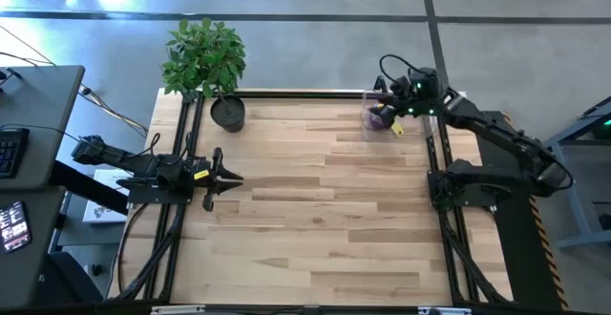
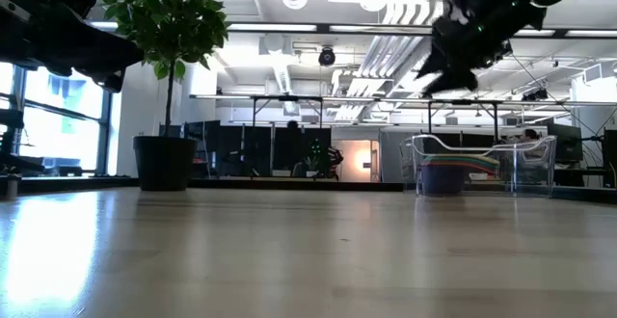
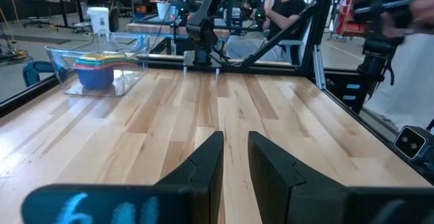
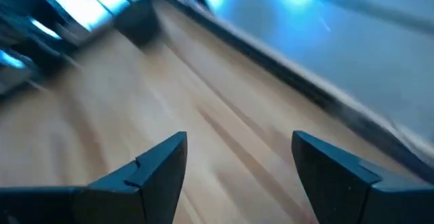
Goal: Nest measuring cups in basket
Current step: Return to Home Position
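Measuring cups (image 2: 461, 172) sit nested in one stack inside the basket (image 2: 530, 164), which stands at the table's far right corner. Right gripper (image 2: 448, 75) hangs in the air just above the basket's far end, clear of the stack, with its fingers spread wide and holding nothing. Left gripper (image 1: 234, 178) waits at the table's left edge, well apart from the basket, fingers nearly closed on nothing.

Potted plant (image 1: 204, 60) stands at the table's (image 1: 315, 210) far-left corner
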Controlling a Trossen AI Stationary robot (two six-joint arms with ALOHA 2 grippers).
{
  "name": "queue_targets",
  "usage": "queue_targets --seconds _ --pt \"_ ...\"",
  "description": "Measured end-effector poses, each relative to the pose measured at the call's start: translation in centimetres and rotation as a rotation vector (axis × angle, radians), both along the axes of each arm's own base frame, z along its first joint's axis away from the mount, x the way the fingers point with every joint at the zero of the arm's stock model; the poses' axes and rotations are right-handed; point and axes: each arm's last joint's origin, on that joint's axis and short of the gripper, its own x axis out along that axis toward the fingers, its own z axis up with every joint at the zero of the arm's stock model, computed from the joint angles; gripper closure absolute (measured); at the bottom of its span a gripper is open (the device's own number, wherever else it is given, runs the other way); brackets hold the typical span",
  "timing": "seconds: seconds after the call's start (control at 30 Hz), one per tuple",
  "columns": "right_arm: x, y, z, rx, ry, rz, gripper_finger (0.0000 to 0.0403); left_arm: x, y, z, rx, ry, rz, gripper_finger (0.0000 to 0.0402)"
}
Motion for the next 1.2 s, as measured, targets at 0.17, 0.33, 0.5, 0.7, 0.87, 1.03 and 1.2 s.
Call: queue_targets --seconds 0.17,0.33,0.5,0.7,0.87,1.03,1.2 --pt "2.9 3.4 -0.4 -0.123 -0.301 0.082 0.0147 0.0 0.0 0.0 0.0 0.0 0.0 0.0342" --pt "2.7 5.4 -2.9 -0.23 -0.359 0.155 0.0146 0.0 0.0 0.0 0.0 0.0 0.0 0.0342" --pt "1.0 6.5 -6.7 -0.165 -0.38 0.2 0.0146 0.0 0.0 0.0 0.0 0.0 0.0 0.0342" --pt "-0.6 8.2 -9.0 -0.171 -0.52 0.13 0.0146 0.0 0.0 0.0 0.0 0.0 0.0 0.0342" --pt "-1.6 9.4 -10.1 -0.217 -0.556 0.073 0.0146 0.0 0.0 0.0 0.0 0.0 0.0 0.0342" --pt "-2.3 10.0 -10.4 -0.249 -0.574 0.073 0.0146 0.0 0.0 0.0 0.0 0.0 0.0 0.0342" --pt "-2.9 10.3 -10.2 -0.259 -0.567 0.079 0.0146 0.0 0.0 0.0 0.0 0.0 0.0 0.0342"
